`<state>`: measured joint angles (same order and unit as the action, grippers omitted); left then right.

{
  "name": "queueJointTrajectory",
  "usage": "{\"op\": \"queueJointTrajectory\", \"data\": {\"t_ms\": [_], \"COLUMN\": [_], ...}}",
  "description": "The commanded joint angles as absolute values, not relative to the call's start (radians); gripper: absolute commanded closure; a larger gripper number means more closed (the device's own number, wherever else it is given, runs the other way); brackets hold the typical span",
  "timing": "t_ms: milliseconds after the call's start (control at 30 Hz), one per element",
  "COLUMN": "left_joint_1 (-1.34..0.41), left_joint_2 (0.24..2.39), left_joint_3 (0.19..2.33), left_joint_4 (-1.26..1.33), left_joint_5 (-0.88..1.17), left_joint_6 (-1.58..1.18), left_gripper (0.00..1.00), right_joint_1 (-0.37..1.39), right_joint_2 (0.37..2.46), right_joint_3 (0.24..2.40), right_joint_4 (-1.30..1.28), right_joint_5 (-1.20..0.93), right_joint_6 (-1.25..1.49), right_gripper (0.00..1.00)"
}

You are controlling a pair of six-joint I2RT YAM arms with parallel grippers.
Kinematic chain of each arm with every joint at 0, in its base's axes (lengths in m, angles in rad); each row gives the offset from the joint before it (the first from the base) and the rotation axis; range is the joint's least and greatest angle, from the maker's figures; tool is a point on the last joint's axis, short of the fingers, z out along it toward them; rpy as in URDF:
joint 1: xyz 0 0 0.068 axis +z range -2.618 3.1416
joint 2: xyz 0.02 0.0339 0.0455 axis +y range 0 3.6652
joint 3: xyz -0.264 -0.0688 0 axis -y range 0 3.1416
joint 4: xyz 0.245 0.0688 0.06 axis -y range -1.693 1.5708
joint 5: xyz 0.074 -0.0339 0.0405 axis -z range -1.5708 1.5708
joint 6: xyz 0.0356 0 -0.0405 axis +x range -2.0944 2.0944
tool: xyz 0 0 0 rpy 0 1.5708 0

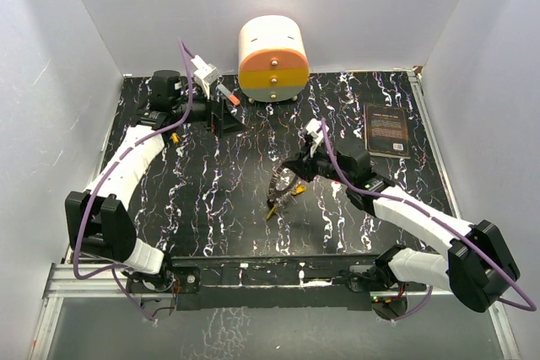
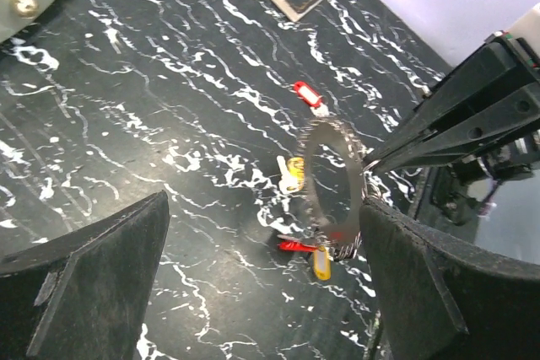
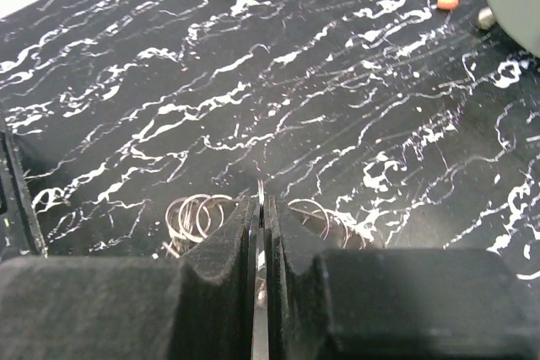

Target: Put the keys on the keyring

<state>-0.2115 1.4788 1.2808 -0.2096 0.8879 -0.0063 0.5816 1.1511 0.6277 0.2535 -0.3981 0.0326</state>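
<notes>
The left tool [image 1: 228, 117] hangs wide open and empty at the counter's [image 1: 211, 208] back left, well apart from the work. Mid-counter the keyring [image 2: 333, 181] stands on edge, a yellow key [image 2: 321, 263] seemingly dangling at its bottom, a red key [image 2: 309, 97] lying loose just beyond. The right tool [image 3: 260, 208] pinches the ring's rim, jaws tight. Threading looks part done; next, I'd say, the left must fetch that loose key.

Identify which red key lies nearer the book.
The red key above the keyring in the left wrist view; the other red key sits below it, beside a yellow key.
</notes>
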Motion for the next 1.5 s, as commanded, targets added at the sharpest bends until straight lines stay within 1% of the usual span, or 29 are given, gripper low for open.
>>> {"op": "queueJointTrajectory", "data": {"t_ms": [0, 167, 333, 467, 567, 767, 1000, 1167, 1267, 1400, 1467], "left_joint_1": [-0.24, -0.319, -0.323, -0.322, -0.322, -0.322, -0.324, -0.324, -0.324, -0.324, -0.326], "left_joint_2": [1.423, 1.406, 1.391, 1.388, 1.387, 1.387, 1.38, 1.375, 1.374, 1.372, 1.373], "left_joint_3": [1.305, 1.275, 1.23, 1.217, 1.216, 1.201, 1.188, 1.182, 1.171, 1.135, 1.107], "left_joint_4": [-0.202, -0.267, -0.255, -0.215, -0.21, -0.164, -0.146, -0.142, -0.112, -0.045, -0.013], "left_joint_5": [1.037, 1.042, 0.967, 0.988, 0.993, 1.107, 1.219, 1.25, 1.271, 1.28, 1.28], "left_joint_6": [-0.044, 0.043, 0.046, -0.004, -0.015, -0.062, -0.059, -0.06, -0.094, -0.165, -0.196], "left_gripper": [0.08, 0.08, 0.1, 0.11, 0.12, 0.17, 0.18, 0.18, 0.22, 0.3, 0.31], "right_joint_1": [0.583, 0.582, 0.582, 0.583, 0.584, 0.584, 0.584, 0.584, 0.585, 0.586, 0.59], "right_joint_2": [1.115, 1.154, 1.194, 1.224, 1.214, 1.199, 1.238, 1.235, 1.221, 1.206, 1.201], "right_joint_3": [0.629, 0.635, 0.619, 0.587, 0.563, 0.547, 0.532, 0.53, 0.523, 0.522, 0.529], "right_joint_4": [0.468, 0.554, 0.672, 0.793, 0.85, 0.894, 1.009, 1.024, 1.023, 0.994, 0.975], "right_joint_5": [-0.507, -0.57, -0.571, -0.564, -0.512, -0.465, -0.499, -0.505, -0.487, -0.448, -0.427], "right_joint_6": [0.058, 0.174, 0.348, 0.498, 0.557, 0.635, 0.729, 0.749, 0.758, 0.754, 0.75], "right_gripper": [0.92, 0.92, 0.92, 0.92, 0.92, 0.92, 0.92, 0.92, 0.92, 0.92, 0.92]}}
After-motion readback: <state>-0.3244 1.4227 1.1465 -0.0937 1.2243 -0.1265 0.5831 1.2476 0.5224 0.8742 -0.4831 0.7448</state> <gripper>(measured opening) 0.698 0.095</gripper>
